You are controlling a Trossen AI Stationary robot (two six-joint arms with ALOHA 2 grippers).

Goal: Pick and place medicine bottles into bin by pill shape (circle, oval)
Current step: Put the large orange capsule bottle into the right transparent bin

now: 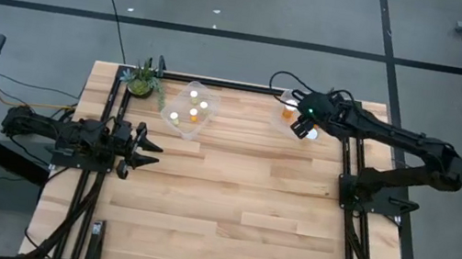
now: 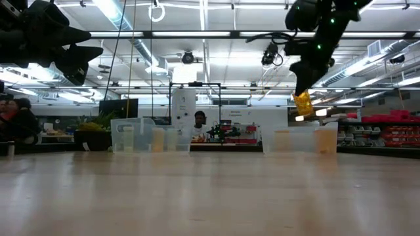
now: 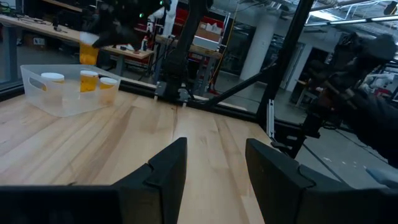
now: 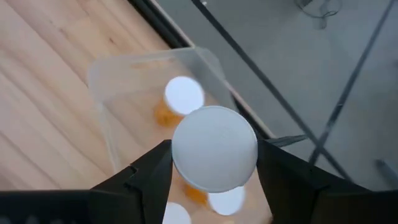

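My right gripper (image 1: 306, 127) hangs over the clear bin (image 4: 102, 118) at the table's far right, shut on a medicine bottle (image 4: 214, 148) with a white cap and an amber body (image 2: 303, 103). Three more bottles (image 4: 184, 94) stand inside that bin. A second clear bin (image 1: 184, 83) at the far left centre holds several bottles (image 1: 193, 105). My left gripper (image 1: 153, 150) waits open near the table's left edge, level, with nothing between its fingers. My right gripper pinches the bottle by its two sides near the cap (image 4: 249, 155), one finger on each side. The fingers slant down from the table's right, and the cap faces back toward the wrist. The amber body (image 2: 303, 103) sticks out below the fingers, tilted and clear of the bin.
A small green potted plant (image 1: 141, 81) stands at the far left corner beside the left bin. Black frame rails (image 1: 350, 167) run along the table's left and right sides. The wide wooden middle and near part of the table (image 1: 236, 214) carries nothing.
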